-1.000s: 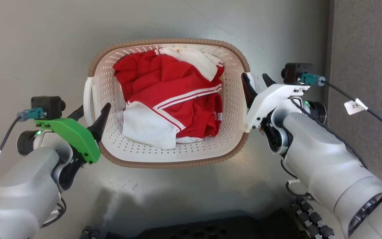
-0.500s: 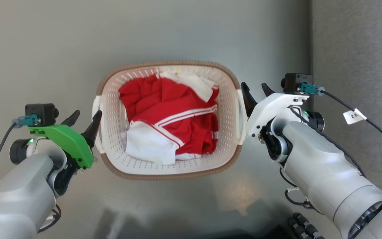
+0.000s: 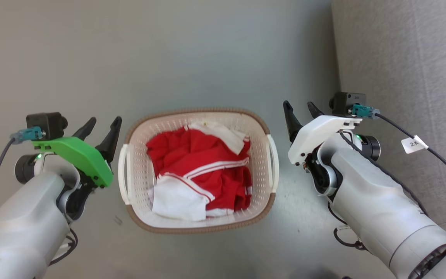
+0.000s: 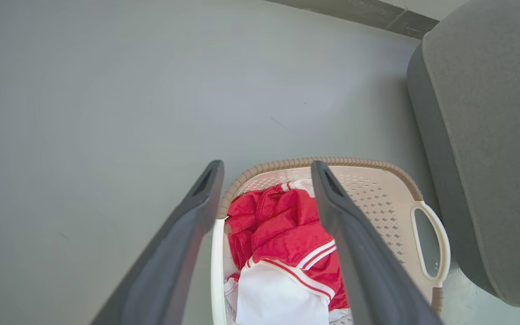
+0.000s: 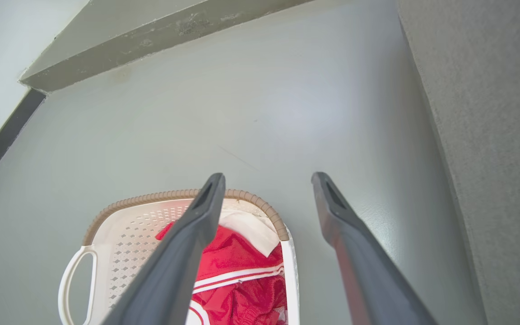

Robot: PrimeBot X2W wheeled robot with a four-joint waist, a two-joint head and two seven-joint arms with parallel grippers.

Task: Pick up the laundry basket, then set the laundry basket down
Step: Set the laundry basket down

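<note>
**Basket on the floor between two released grippers**

At the left of the head view the pale grey left forearm [image 3: 21, 224] rises from the lower corner. It carries a bright green plastic wrist cover [image 3: 78, 157] and a small black box camera [image 3: 47, 122]. The left gripper [image 3: 102, 123] points up the view, its two long dark fingers spread apart and grasping nothing. A strip of smooth grey floor [image 3: 207, 50] shows between its inner finger and the basket. In the left wrist view the basket's near handle appears in the gap between the fingers, beyond them, with no contact visible.

The cream-white perforated plastic laundry basket with a brown woven-look rim [image 3: 196, 112] stands upright on the floor in the middle, between the two grippers and touching neither. A white loop handle sits on each short side, the left handle [image 3: 122, 178] and the right handle [image 3: 274, 162]. Inside lies a crumpled red sports garment with white stripes and white panels [image 3: 207, 166].

The right gripper [image 3: 298, 108], under a white plastic wrist cover [image 3: 319, 130], is near the right handle but apart from it. Its dark fingers are also parted and empty. A black cable [image 3: 439, 139] with a white paper tag [image 3: 414, 144] runs from its wrist.

Along the far right stands a grey body covered in coarse fabric [image 3: 401, 58]. In the left wrist view its rounded side is just beside the basket's far handle.
</note>
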